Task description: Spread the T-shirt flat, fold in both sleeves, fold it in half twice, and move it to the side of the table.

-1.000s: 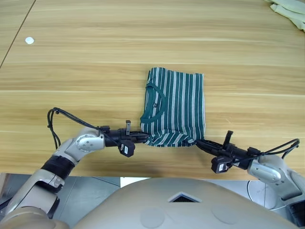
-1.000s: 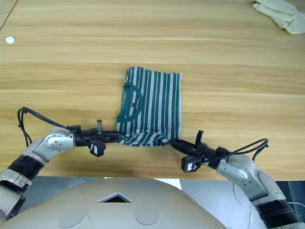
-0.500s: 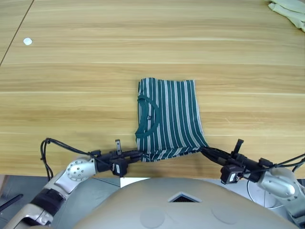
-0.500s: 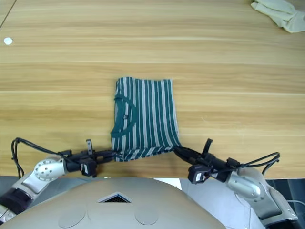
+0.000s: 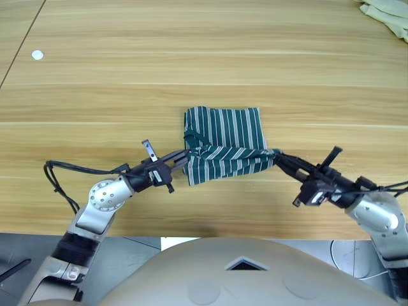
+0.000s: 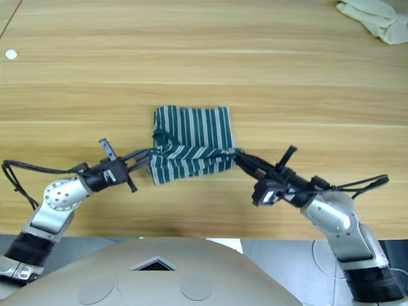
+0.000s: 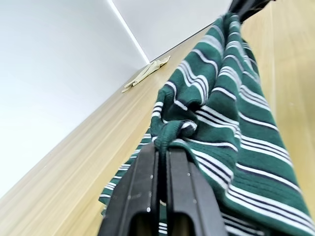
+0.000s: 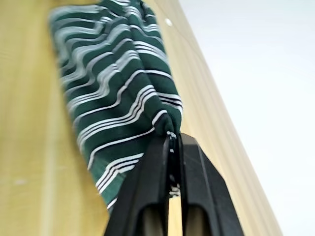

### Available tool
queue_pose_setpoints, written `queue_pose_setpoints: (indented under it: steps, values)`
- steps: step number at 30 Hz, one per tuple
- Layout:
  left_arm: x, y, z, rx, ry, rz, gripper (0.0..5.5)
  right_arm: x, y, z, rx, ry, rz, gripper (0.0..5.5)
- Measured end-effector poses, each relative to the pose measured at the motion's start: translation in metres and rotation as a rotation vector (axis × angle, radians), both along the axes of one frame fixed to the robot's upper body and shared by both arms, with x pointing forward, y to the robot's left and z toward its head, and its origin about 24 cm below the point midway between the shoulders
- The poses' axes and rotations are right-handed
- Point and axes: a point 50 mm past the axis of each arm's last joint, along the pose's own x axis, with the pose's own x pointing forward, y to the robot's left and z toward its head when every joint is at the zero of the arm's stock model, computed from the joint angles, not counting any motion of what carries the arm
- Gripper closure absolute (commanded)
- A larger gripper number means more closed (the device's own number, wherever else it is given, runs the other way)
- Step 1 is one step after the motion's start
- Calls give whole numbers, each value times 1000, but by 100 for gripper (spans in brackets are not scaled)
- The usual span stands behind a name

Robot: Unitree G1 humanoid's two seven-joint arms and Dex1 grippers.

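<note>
Soft knitted cloth of the T-shirt [image 5: 223,143] is being pinched by matt plastic fingers [image 7: 140,192] over a smooth wooden table [image 5: 191,51].

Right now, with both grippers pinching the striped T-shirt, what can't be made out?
Eye views: the layers of the T-shirt under its raised near fold, sleeves included, are covered by that fold.
Eye views: the pale cloth at the far right corner of the table is cut off by the picture edge.
Eye views: the white spot far left is too small to identify.
Right wrist view: the T-shirt's far end is blurred.
</note>
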Motion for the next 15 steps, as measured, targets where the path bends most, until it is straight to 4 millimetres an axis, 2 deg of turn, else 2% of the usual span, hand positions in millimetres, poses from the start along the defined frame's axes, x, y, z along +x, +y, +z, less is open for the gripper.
queue_pose_setpoints:
  steps: [3, 7, 11, 15]
  values:
    - [25, -3, -1, 50, -14, 41, 550, 32, 3, 3, -8, -64, -39, 543]
    - [54, -7, -10, 104, -10, 97, 550, 61, 10, -6, -16, -80, -70, 543]
    - [72, -5, -20, 132, 6, 147, 550, 86, 21, -16, -38, -70, -80, 543]
    - [80, -2, -29, 146, 19, 195, 550, 104, 29, -25, -46, -63, -100, 543]
